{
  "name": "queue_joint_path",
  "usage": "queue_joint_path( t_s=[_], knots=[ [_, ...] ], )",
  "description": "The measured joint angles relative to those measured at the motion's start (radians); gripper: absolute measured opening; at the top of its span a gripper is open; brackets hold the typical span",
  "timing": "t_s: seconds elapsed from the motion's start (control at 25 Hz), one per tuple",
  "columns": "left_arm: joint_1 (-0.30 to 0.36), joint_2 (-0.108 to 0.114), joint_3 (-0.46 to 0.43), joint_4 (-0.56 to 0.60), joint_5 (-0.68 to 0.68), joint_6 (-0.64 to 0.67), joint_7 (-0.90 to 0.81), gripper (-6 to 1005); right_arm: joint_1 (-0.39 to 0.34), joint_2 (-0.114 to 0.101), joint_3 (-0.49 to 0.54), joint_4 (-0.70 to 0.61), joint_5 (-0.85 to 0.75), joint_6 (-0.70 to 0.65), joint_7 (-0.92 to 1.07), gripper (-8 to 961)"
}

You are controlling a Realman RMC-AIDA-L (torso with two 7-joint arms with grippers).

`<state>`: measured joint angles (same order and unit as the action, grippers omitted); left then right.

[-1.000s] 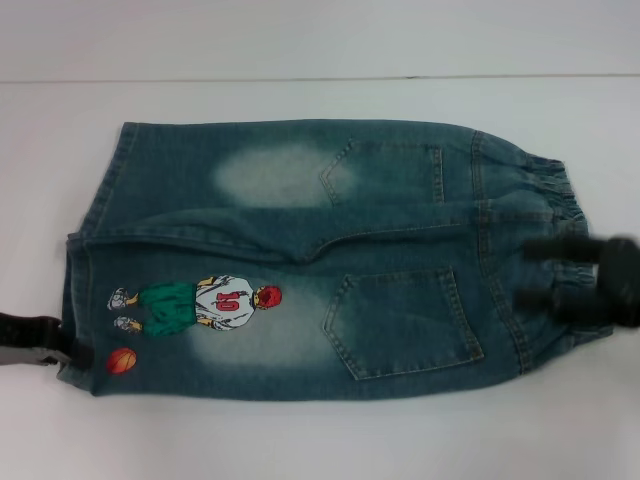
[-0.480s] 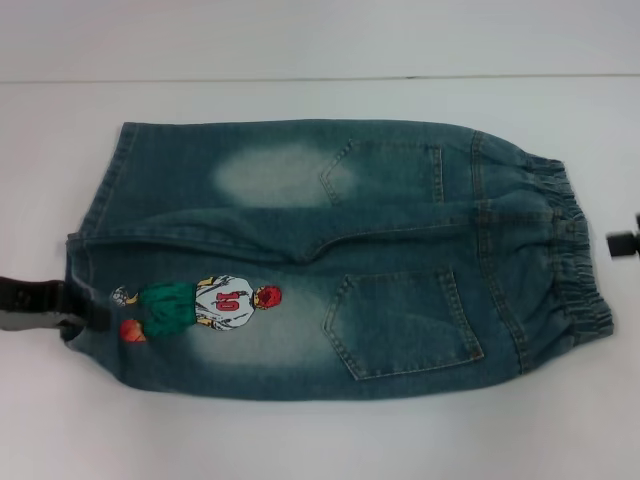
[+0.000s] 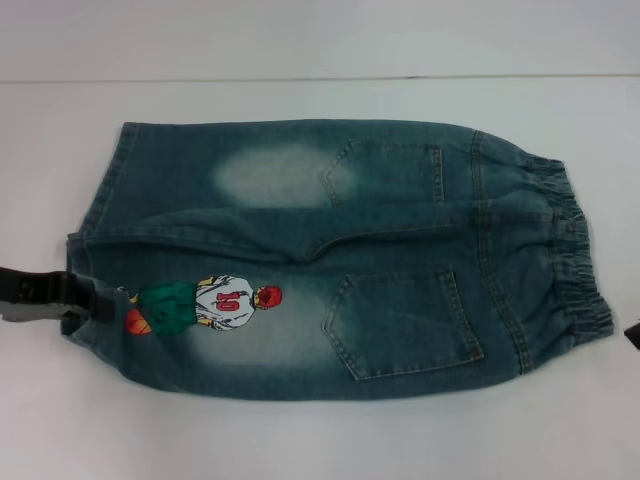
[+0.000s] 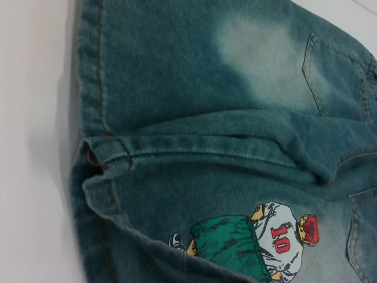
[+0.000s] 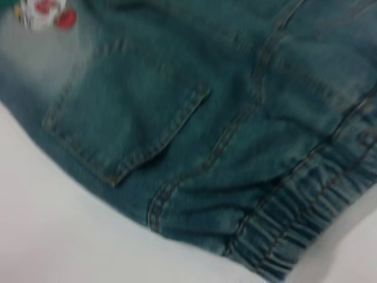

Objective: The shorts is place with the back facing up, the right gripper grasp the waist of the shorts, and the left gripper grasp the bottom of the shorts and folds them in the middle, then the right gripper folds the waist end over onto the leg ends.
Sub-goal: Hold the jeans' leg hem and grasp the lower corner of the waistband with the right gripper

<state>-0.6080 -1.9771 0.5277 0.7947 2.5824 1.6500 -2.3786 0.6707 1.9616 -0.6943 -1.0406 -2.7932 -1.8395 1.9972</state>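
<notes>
Fingers of the left gripper (image 3: 88, 300), at the left edge of the head view, pinch the hem of the near leg of the denim shorts (image 3: 340, 260), bunching it so the cloth rolls over part of the print. The right gripper (image 3: 633, 335) shows only as a dark sliver at the right edge, just off the waistband (image 3: 565, 250); whether its fingers are spread or pressed together cannot be told. One pair of shorts lies flat across the middle of the white worktop (image 3: 300, 440), back up, waist to the right, legs to the left. The denim is faded blue-green with two pale worn patches, two stitched back pockets (image 3: 405, 325), a gathered elastic waistband and one printed player (image 3: 215, 305) numbered 10.
</notes>
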Motion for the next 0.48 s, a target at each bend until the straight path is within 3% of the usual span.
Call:
queue_joint_path(
  t_s=[0.48],
  knots=[
    [0.0,0.0,-0.001,-0.005,-0.026,-0.006,0.008,32,0.031,0.022,-0.135,0.037,-0.033,0.037,0.005,941]
  ],
)
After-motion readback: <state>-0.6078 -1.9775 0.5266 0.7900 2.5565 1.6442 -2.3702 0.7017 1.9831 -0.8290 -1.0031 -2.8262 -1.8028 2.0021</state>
